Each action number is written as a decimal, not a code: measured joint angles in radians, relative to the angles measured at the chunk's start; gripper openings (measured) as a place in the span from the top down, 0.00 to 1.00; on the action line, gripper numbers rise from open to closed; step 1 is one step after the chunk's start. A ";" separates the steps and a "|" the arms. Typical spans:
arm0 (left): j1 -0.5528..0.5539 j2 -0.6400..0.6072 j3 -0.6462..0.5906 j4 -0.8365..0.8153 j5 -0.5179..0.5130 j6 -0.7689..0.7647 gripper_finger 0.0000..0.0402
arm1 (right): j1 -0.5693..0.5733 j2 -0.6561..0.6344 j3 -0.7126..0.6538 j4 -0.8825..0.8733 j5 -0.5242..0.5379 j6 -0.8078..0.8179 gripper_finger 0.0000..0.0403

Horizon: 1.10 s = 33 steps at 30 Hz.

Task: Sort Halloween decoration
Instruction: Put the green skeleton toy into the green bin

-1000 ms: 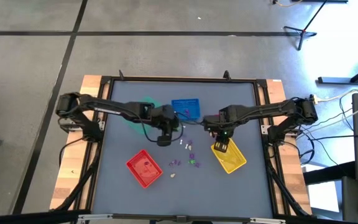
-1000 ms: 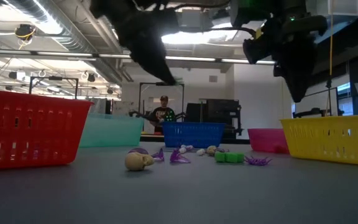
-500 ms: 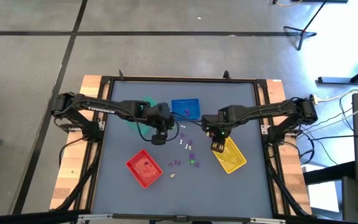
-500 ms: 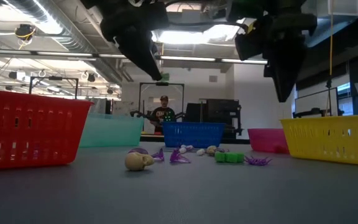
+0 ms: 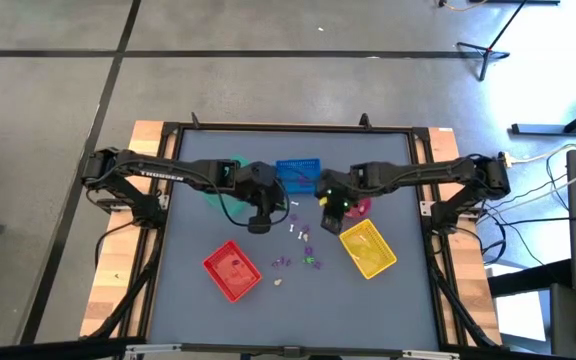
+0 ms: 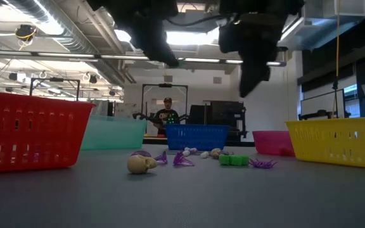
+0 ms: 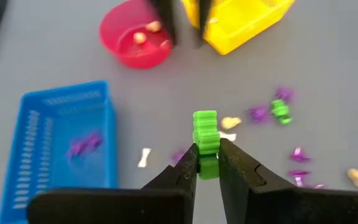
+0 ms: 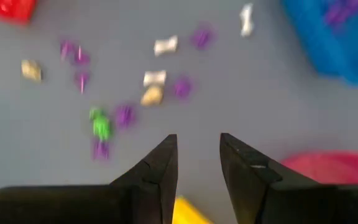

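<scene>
Pincer (image 7: 207, 163) of left arm grips 1 green trinket (image 7: 206, 132).

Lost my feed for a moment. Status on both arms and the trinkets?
Left gripper shut on green trinket, above the table. Right gripper open, empty, above table between pink bowl and loose trinkets. Nothing in the way.

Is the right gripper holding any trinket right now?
No, the right gripper shows open dark fingers with only bare grey table between them, while the small trinkets lie farther off.
</scene>
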 joint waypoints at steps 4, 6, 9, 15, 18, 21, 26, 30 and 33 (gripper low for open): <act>0.000 0.000 0.000 -0.011 0.041 -0.003 0.92 | -0.056 0.000 0.000 0.048 0.001 0.004 0.70; 0.000 0.000 0.000 -0.054 0.043 -0.004 0.92 | -0.079 0.000 0.000 0.052 0.002 0.004 0.70; 0.000 0.000 0.000 -0.153 0.034 -0.004 0.92 | -0.102 0.000 0.000 0.052 0.002 0.000 0.70; 0.002 0.000 -0.001 -0.416 -0.107 -0.056 0.92 | -0.096 0.000 0.000 0.053 0.002 -0.084 0.70; 0.002 0.001 -0.001 -0.542 -0.209 -0.107 0.92 | -0.085 0.000 0.000 0.055 0.003 -0.101 0.70; 0.004 0.001 -0.001 -0.632 -0.319 -0.180 0.92 | -0.085 0.000 0.001 0.057 0.002 -0.102 0.70; 0.021 0.002 -0.001 -0.716 -0.459 -0.275 0.92 | -0.086 0.000 0.001 0.057 0.002 -0.102 0.70; 0.044 0.002 -0.001 -0.724 -0.492 -0.289 0.92 | -0.085 0.000 0.002 0.057 0.002 -0.102 0.70; 0.060 0.002 -0.001 -0.723 -0.492 -0.295 0.90 | -0.085 0.000 0.002 0.057 0.002 -0.102 0.70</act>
